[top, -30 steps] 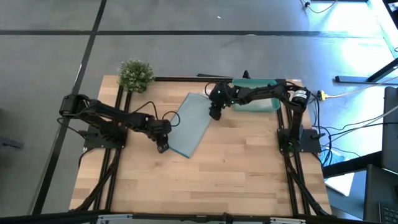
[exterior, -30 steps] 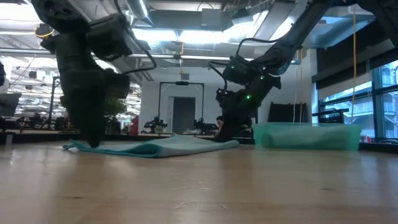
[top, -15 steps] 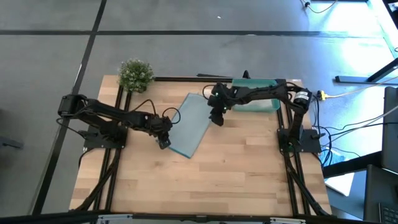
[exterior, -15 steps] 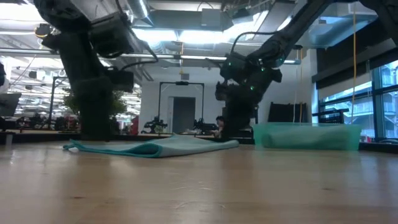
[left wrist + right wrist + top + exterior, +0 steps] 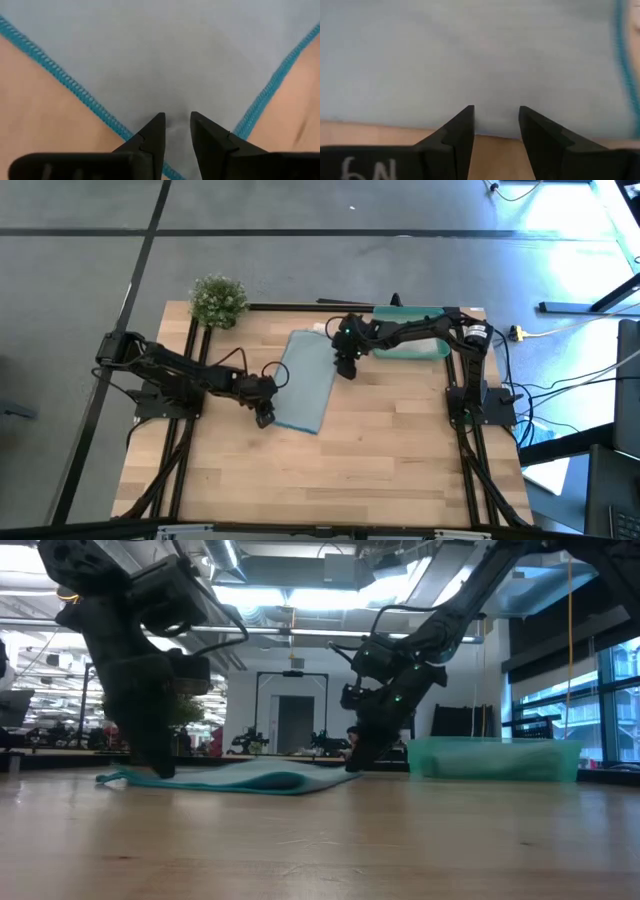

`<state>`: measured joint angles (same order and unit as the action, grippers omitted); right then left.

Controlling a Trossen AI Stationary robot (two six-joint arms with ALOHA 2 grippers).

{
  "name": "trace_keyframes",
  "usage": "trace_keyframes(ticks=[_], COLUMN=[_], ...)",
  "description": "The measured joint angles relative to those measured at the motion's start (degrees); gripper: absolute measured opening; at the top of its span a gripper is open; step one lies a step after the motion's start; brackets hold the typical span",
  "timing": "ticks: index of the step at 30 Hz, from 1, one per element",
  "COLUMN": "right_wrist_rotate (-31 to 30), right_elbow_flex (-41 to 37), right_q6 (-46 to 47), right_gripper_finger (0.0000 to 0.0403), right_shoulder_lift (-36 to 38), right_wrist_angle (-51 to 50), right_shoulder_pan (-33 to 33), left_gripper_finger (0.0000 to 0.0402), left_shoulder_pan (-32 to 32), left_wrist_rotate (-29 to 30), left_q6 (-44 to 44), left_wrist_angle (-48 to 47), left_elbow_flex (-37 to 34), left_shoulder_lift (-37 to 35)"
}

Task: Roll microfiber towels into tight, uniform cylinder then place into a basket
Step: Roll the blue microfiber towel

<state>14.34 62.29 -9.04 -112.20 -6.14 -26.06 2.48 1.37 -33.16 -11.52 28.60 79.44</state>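
I see 1 pale blue towel (image 5: 306,381) lying flat and unrolled on the table, with a teal stitched border and a corner near my left side; the teal basket (image 5: 418,347) stands at the far right edge, apart from it.

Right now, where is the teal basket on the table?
In the high view the teal basket sits at the table's far edge on the right side, under the right arm, just right of the light blue towel.
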Motion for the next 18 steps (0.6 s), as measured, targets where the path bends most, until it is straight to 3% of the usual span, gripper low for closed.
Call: trace_keyframes(ticks=[8, 14, 18], right_wrist_rotate=[-1.5, -0.9, 6.6], right_elbow_flex=[0.2, 7.0, 10.9], right_q6=[-0.1, 0.5, -3.4], right_gripper_finger=[0.0157, 0.0157, 0.0157], right_shoulder_lift=[-0.1, 1.0, 1.1], right_wrist_angle=[2.7, -8.8, -15.8], right_shoulder_pan=[-1.3, -1.1, 0.2], left_gripper_finger=[0.0086, 0.0086, 0.0086], left_shoulder_pan=[3.4, 1.1, 0.3], left_wrist_rotate=[-0.7, -0.2, 2.7], left_q6=[-2.9, -5.5, -3.3], left_wrist_angle=[2.1, 0.3, 0.6], left_elbow_flex=[-0.1, 0.6, 1.1], left_shoulder_lift=[0.1, -3.1, -5.6])
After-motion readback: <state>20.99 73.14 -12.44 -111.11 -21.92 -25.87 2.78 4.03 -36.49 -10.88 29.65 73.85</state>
